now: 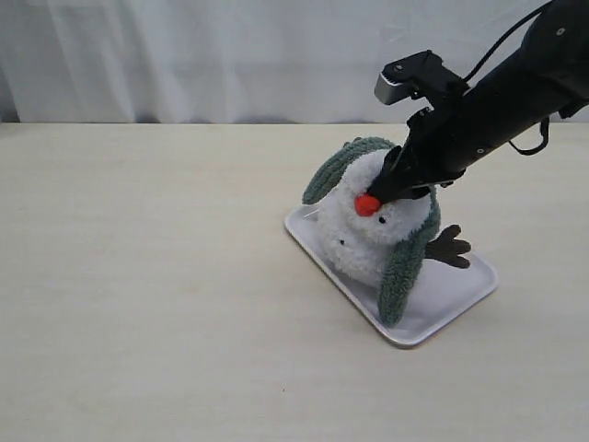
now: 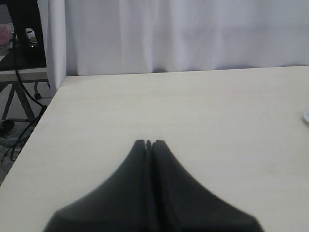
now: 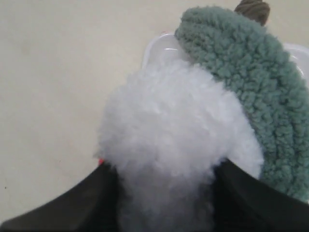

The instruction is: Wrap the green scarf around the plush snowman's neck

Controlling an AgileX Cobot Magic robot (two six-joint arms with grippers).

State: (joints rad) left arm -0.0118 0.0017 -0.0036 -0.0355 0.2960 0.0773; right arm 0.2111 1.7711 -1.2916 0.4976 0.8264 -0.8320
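The plush snowman leans on a white tray, its orange nose facing the camera. The green scarf lies over the back of its head, one end hanging on each side. My right gripper is shut on the snowman's head just above the nose. In the right wrist view the white fluff fills the space between the black fingers, with the scarf beside it. My left gripper is shut and empty over bare table, out of the exterior view.
A brown twig arm sticks out over the tray on the right. The pale wooden table stretches to a white curtain at the back. The left wrist view shows the table's edge with cables beyond it.
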